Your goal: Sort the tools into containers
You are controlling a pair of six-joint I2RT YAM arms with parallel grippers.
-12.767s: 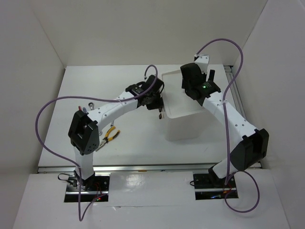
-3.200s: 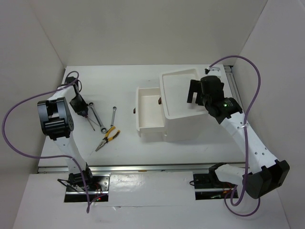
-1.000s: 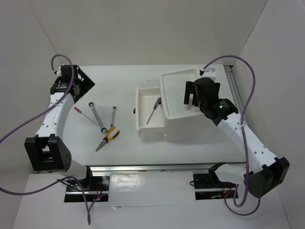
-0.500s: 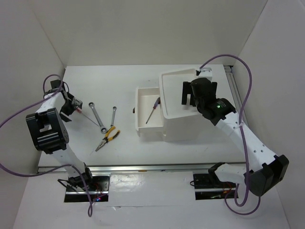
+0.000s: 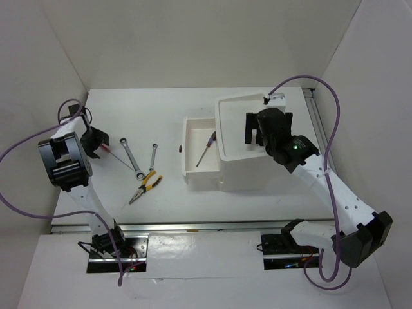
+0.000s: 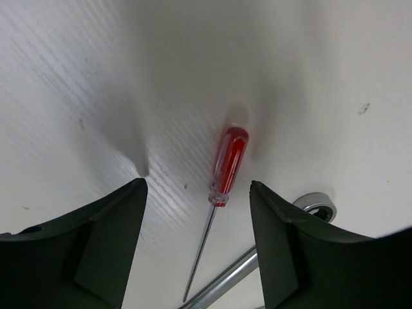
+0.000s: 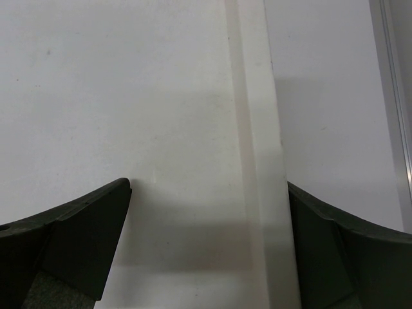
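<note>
Red screwdriver (image 6: 226,166), left hand (image 6: 196,187) wide above it, right hand (image 7: 207,187) wide over tray (image 7: 256,161)

Red-handled screwdriver (image 6: 228,164) on table (image 6: 322,64), between spread jaws, wrench (image 6: 235,275) beside tip

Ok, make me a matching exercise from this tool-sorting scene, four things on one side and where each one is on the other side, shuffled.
Things
1. needle-nose pliers
2. red-handled screwdriver
3. thin screwdriver
4. right gripper

Places
A. above the top tray
B. inside the open drawer
C. on the table, between the open left gripper's fingers
D. on the table, the tool nearest the arm bases

Pairs: 1-D, 2-C, 3-B, 4-A
</note>
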